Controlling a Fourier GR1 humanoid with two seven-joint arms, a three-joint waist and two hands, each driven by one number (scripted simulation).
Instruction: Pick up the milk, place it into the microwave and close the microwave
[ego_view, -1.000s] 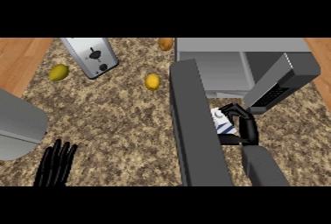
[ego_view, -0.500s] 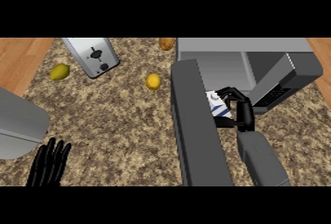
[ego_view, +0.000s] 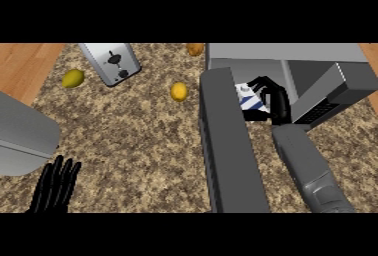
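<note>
The milk carton (ego_view: 249, 100), white with blue stripes, is held by my right hand (ego_view: 272, 97), whose fingers curl round it at the mouth of the open microwave (ego_view: 325, 75). The hand hides much of the carton. The microwave's door (ego_view: 227, 145) swings out toward me, just left of the carton and my right forearm. My left hand (ego_view: 56, 186) rests open at the lower left, fingers straight and pointing up, far from the milk.
A toaster (ego_view: 112, 63) stands at the back left. A yellow-green fruit (ego_view: 72, 78) lies left of it, a yellow lemon (ego_view: 179, 91) near the door, an orange item (ego_view: 195, 49) at the back. A grey rounded object (ego_view: 22, 135) sits at the left edge.
My right hand has carried the milk up and away from me, from beside the open door to the microwave's opening. The left hand has drifted slightly left.
</note>
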